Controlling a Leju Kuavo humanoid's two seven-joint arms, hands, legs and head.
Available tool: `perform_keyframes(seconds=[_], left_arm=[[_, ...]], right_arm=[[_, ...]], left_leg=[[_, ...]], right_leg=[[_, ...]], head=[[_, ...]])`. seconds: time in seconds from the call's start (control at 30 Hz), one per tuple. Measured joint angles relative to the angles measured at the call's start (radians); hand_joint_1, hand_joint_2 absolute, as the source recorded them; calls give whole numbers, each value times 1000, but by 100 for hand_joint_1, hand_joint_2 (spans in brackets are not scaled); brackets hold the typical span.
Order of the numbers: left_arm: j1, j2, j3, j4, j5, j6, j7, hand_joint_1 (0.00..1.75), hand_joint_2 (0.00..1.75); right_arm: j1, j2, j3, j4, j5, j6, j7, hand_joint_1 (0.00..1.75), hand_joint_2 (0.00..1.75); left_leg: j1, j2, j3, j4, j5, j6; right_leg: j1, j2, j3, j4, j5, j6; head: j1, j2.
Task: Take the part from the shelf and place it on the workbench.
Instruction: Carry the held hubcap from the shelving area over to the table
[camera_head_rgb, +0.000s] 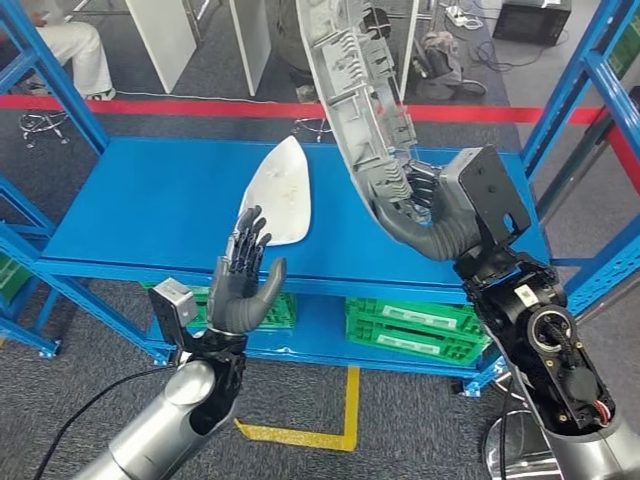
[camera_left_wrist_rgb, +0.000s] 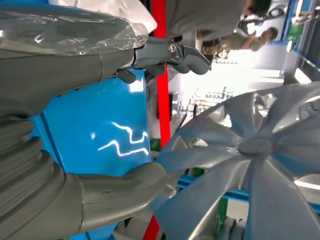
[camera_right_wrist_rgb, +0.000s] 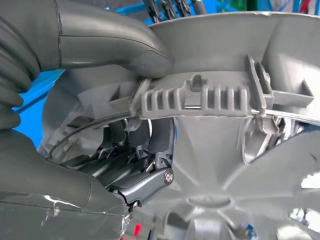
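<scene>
A large grey ribbed plastic part (camera_head_rgb: 361, 95) with spokes stands almost on edge above the blue shelf board (camera_head_rgb: 136, 200). My right hand (camera_head_rgb: 423, 205) grips its lower rim, thumb on one face and fingers on the other. In the right wrist view the thumb (camera_right_wrist_rgb: 113, 47) presses the ribbed rim (camera_right_wrist_rgb: 196, 97) while dark fingers (camera_right_wrist_rgb: 151, 165) curl behind it. My left hand (camera_head_rgb: 243, 280) is raised in front of the shelf, fingers spread, holding nothing. The left wrist view shows the part's spokes (camera_left_wrist_rgb: 260, 165) beyond the left hand's thumb (camera_left_wrist_rgb: 124, 187).
A white curved panel (camera_head_rgb: 278, 195) lies on the shelf board by my left hand. Green crates (camera_head_rgb: 415, 330) sit on the lower level. Blue uprights (camera_head_rgb: 573, 90) flank the shelf. Red floor tape (camera_head_rgb: 151, 103) runs behind; a seated person (camera_head_rgb: 68, 45) is at the far left.
</scene>
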Motion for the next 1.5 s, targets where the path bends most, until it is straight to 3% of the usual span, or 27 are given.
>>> perform_keyframes(seconds=[0.07,0.1,0.17,0.2,0.27,0.3,0.37,0.43,0.5,0.57,0.6,0.67,0.73,0.8,0.87,0.93,1.0,1.07,1.1,1.17,1.23,1.27,1.3,1.37,1.4,1.43,1.5], left_arm=[[3,0,1,0,-1,1,1,0,175],[5,1,1,-1,-1,2,1,0,175],[5,3,2,-3,-2,2,2,0,175],[4,3,3,-5,-2,2,2,0,175],[1,3,3,-9,-3,2,2,0,175],[0,3,3,-10,-3,2,2,0,175],[1,4,3,-12,-3,2,2,0,175],[0,4,4,-15,-4,3,2,0,175],[-1,1,4,-17,-5,2,2,0,175],[1,-1,4,-17,-7,2,4,0,175],[2,-1,4,-17,-8,2,5,0,175],[3,-1,4,-17,-9,1,5,0,175],[3,-1,4,-18,-10,0,6,0,175],[3,-1,4,-18,-10,0,7,0,175],[4,1,4,-19,-10,0,8,0,175],[3,4,4,-19,-10,-2,8,0,175],[-1,4,4,-19,-10,-3,8,0,175],[-1,3,4,-18,-10,-4,8,0,175],[1,3,4,-18,-11,-5,8,0,175],[1,4,4,-18,-10,-6,7,0,175],[-2,3,4,-18,-10,-9,7,0,175],[-4,3,4,-18,-10,-10,6,0,175],[-5,2,4,-18,-10,-11,5,0,175],[-5,2,4,-18,-10,-12,4,0,175],[-5,2,4,-18,-10,-12,3,0,175],[-6,1,4,-18,-10,-13,3,0,175],[-9,-4,4,-18,-11,-14,1,0,175]], right_arm=[[-4,0,0,3,-1,2,-1,175,175],[-5,0,1,4,-1,3,-2,175,175],[-7,0,3,5,-3,5,-1,175,175],[-8,0,4,5,-3,6,-1,175,175],[-11,0,5,5,-3,7,-1,175,175],[-14,0,6,6,-3,7,-2,175,175],[-19,0,7,6,-3,7,-2,175,175],[-22,0,7,7,-3,7,-2,175,175],[-21,0,7,9,-3,7,-1,175,175],[-20,0,7,11,-3,7,0,175,175],[-19,0,8,12,-3,7,1,175,175],[-18,0,8,13,-3,7,2,175,175],[-19,0,8,14,-3,6,2,175,175],[-20,0,8,15,-3,6,2,175,175],[-21,0,8,15,-3,6,3,175,175],[-20,0,8,15,-3,4,3,175,175],[-18,0,7,14,-3,0,3,175,175],[-16,0,7,14,-3,-3,3,175,175],[-14,0,7,14,-3,-4,3,175,175],[-8,0,8,14,-3,-4,5,175,175],[-5,0,8,13,-3,-3,8,175,175],[-5,0,8,12,-3,-3,9,175,175],[-5,0,8,12,-3,-3,10,175,175],[-5,0,9,10,-3,-2,12,175,175],[-5,0,10,9,-3,-2,13,175,175],[-4,0,10,8,-3,-1,14,175,175],[0,0,10,7,-3,0,16,175,175]], left_leg=[[0,11,-61,105,-24,1],[0,13,-66,106,-12,5],[-6,31,-16,-2,53,20],[-15,55,22,-75,80,31],[-30,91,68,-167,104,46],[-36,93,74,-180,101,49],[-33,68,77,-187,102,54],[-25,42,85,-196,104,60],[-21,18,90,-199,104,65],[-20,-10,92,-198,102,67],[-20,-25,93,-197,102,67],[-18,-56,96,-192,98,63],[-16,-86,93,-184,95,55],[-12,-108,81,-179,98,43],[-9,-129,71,-183,106,29],[-13,-93,54,-157,92,17],[-13,-24,-3,-49,41,7],[-6,5,-69,72,1,-2],[-4,10,-82,93,3,-4],[-1,25,-46,19,51,-3],[-8,69,31,-119,101,6],[-13,84,55,-162,112,13],[-18,91,66,-182,112,19],[-21,66,67,-186,109,33],[-20,53,70,-189,108,38],[-17,42,74,-192,109,45],[-13,18,80,-197,109,54]], right_leg=[[6,-27,2,0,-4,-6],[10,-39,4,0,-6,-8],[16,-63,13,0,-12,-11],[21,-73,17,0,-17,-9],[29,-93,23,0,-25,-4],[32,-104,26,-1,-28,0],[31,-119,32,-3,-37,10],[27,-82,19,37,-68,19],[23,-27,-38,160,-126,24],[23,-13,-103,277,-158,28],[22,-11,-115,288,-145,30],[16,2,-88,199,-70,31],[8,50,-41,76,-10,29],[6,80,-16,23,-5,22],[7,61,-6,9,-6,11],[2,36,2,-1,0,-2],[4,8,7,-7,2,-11],[7,-20,8,-7,-1,-15],[7,-34,9,-7,-3,-16],[8,-60,15,-7,-9,-13],[12,-81,24,-7,-18,-6],[16,-91,27,-7,-22,-1],[20,-100,31,-8,-26,5],[21,-121,40,-12,-34,17],[18,-116,42,-10,-42,23],[15,-97,36,8,-57,26],[12,-39,-13,116,-113,28]], head=[[-7,0],[-11,0],[-22,0],[-28,0],[-33,0],[-33,0],[-32,0],[-28,0],[-16,0],[-5,0],[-1,0],[6,0],[13,0],[16,0],[18,0],[10,0],[-5,0],[-14,0],[-18,0],[-29,0],[-43,0],[-46,0],[-46,0],[-40,0],[-38,0],[-37,0],[-25,0]])
